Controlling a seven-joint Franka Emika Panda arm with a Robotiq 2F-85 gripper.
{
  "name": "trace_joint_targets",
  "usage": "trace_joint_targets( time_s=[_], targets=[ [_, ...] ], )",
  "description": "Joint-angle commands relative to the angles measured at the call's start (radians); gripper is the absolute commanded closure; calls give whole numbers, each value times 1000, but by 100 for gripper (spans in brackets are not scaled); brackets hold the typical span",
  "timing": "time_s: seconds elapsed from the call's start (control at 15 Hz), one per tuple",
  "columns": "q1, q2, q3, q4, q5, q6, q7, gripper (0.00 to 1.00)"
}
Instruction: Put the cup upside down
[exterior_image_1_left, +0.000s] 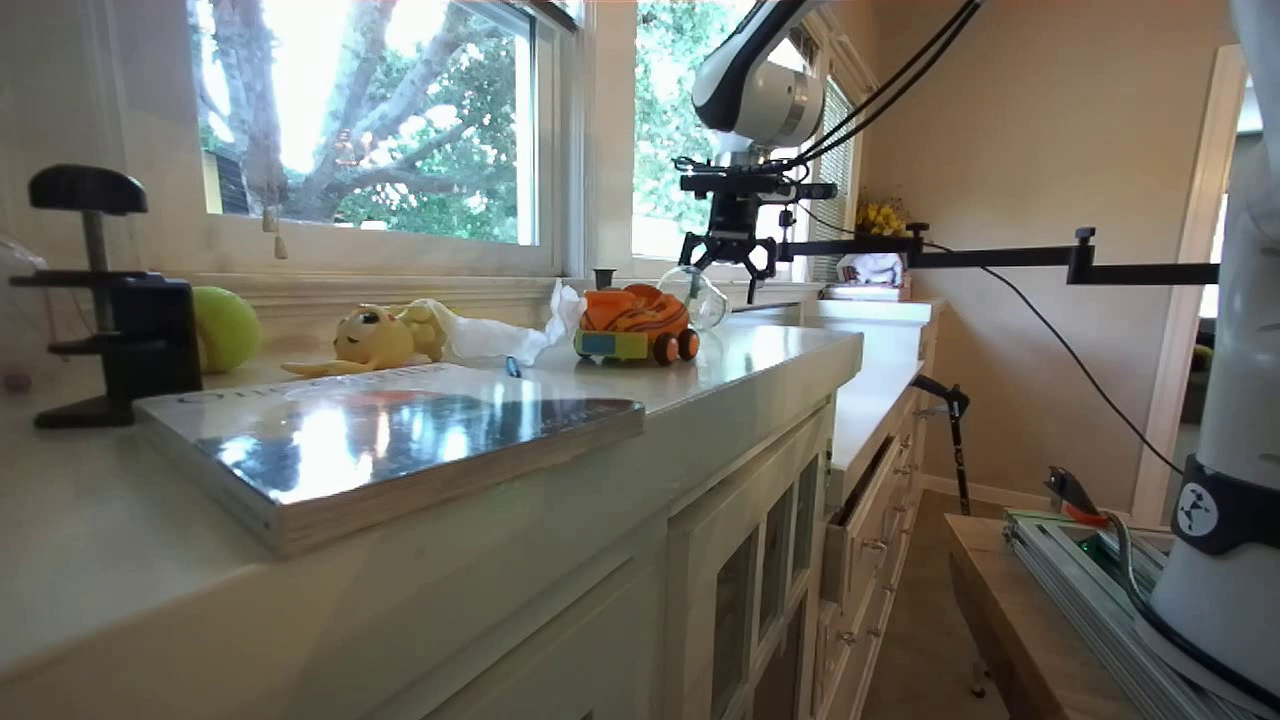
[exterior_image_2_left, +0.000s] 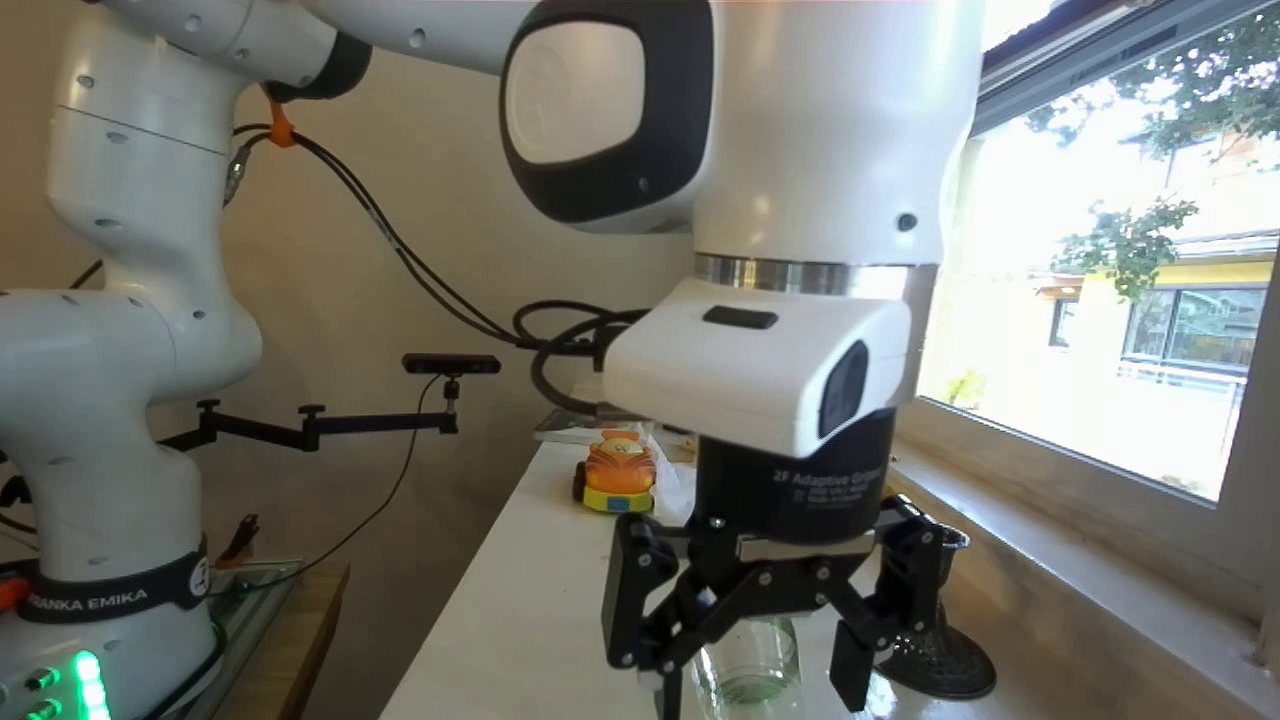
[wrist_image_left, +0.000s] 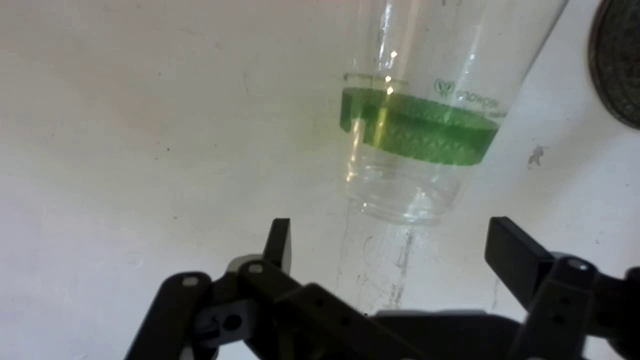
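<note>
A clear plastic cup (wrist_image_left: 405, 185) with a green band is on the white counter. It appears to lie on its side, its narrow base toward my gripper in the wrist view and its mouth cut off by the top edge. It also shows in both exterior views, behind the toy truck (exterior_image_1_left: 708, 305) and between the fingers as seen from there (exterior_image_2_left: 750, 665). My gripper (wrist_image_left: 390, 245) is open and empty, pointing down. In the wrist view the cup's base lies just beyond the fingertips, not clearly between them. The gripper also shows in both exterior views (exterior_image_1_left: 724, 275) (exterior_image_2_left: 760, 695).
A dark stand with a round foot (exterior_image_2_left: 940, 660) is close beside the cup by the window; its foot shows in the wrist view (wrist_image_left: 620, 65). An orange toy truck (exterior_image_1_left: 635, 325), white crumpled plastic (exterior_image_1_left: 500, 335), a yellow toy (exterior_image_1_left: 375, 340) and a book (exterior_image_1_left: 400, 430) lie further along.
</note>
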Motion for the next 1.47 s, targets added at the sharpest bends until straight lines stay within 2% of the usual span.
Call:
trace_joint_targets(
  time_s=[0.0, 0.73, 0.8, 0.87, 1.13, 1.27, 1.33, 1.4],
  targets=[
    [-8, 6, 10, 2, 48, -4, -56, 0],
    [-2, 22, 30, 6, 87, 1, -55, 0],
    [-2, 23, 31, 6, 86, 2, -55, 6],
    [-2, 23, 31, 6, 86, 2, -55, 25],
    [-1, 24, 34, 7, 86, 3, -55, 56],
    [1, 24, 35, 8, 84, 5, -54, 63],
    [2, 24, 35, 8, 83, 6, -54, 60],
    [3, 23, 35, 8, 80, 7, -53, 61]
  ],
)
